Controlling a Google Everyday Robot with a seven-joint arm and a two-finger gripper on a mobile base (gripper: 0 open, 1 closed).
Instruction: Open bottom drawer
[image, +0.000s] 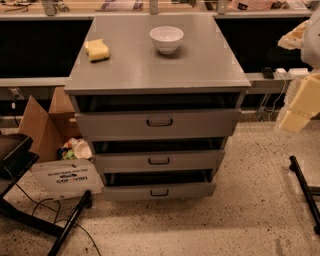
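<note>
A white bowl (166, 39) and yellow sponge (97, 49) sit apart on the desk (150, 70); a cardboard box (42, 125) stands left.

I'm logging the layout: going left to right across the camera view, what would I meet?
Cardboard box → yellow sponge → white bowl → gripper, at the right edge, well apart from the bottom drawer.

Bottom drawer (159, 191) slightly ajar; gripper (294, 120) at the right edge, well apart
</note>
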